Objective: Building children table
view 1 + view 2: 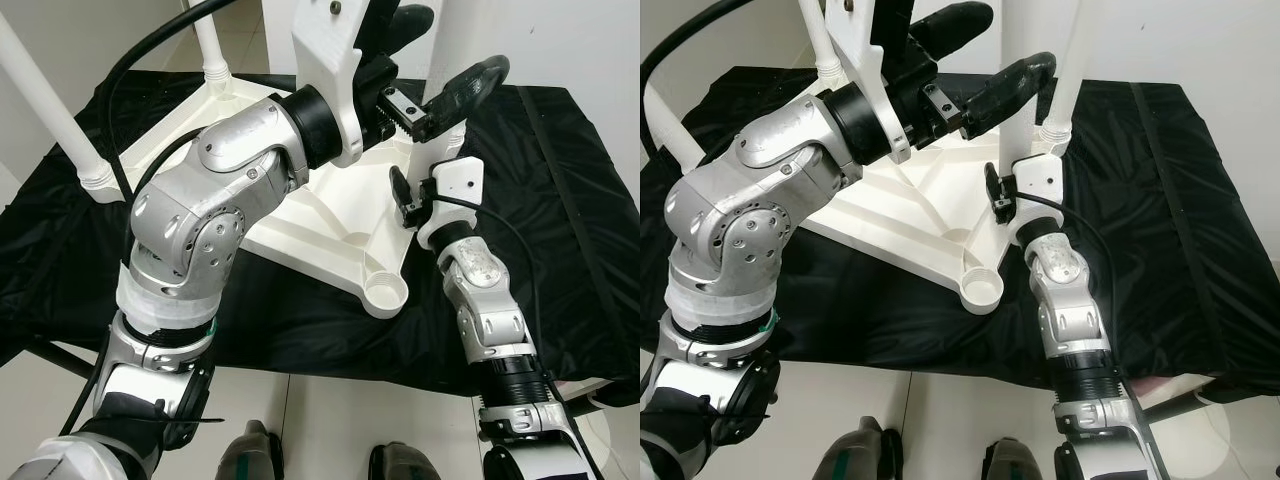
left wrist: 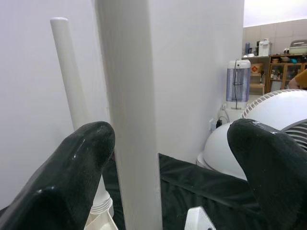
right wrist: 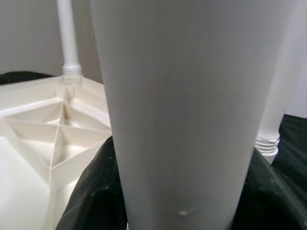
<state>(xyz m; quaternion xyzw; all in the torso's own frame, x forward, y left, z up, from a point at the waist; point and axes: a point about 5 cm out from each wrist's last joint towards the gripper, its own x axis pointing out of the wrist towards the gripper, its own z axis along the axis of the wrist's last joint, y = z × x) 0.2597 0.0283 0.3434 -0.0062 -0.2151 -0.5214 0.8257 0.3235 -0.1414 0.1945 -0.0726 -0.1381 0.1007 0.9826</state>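
A black cloth [image 1: 1160, 230] covers the work surface, and on it lies the white tabletop [image 1: 910, 215], underside up, its ribs and corner sockets showing. Three legs already stand in their sockets: two at the robot's left [image 1: 45, 95], [image 1: 210, 45] and one at the far right corner [image 1: 1072, 60]. The near socket [image 1: 982, 290] is open and empty.

The fourth leg [image 1: 1012, 90] is what the next move seems to depend on. It stands upright with its long axis vertical, over the cloth just beside the tabletop's right edge, so the empty socket lies nearer the robot and a little to its left.

The right gripper [image 1: 1025, 165] reaches up from below and closes on the leg low down (in the right wrist view the shaft [image 3: 187, 110] sits tight between the dark fingers [image 3: 91, 201]). The left gripper [image 1: 985, 60] is higher up, its fingers spread wide with the leg [image 2: 129, 115] standing between them, close to one finger [image 2: 72, 172] and well apart from the other [image 2: 268, 163]. The right arm is therefore the lower one, and appears to be carrying the leg.
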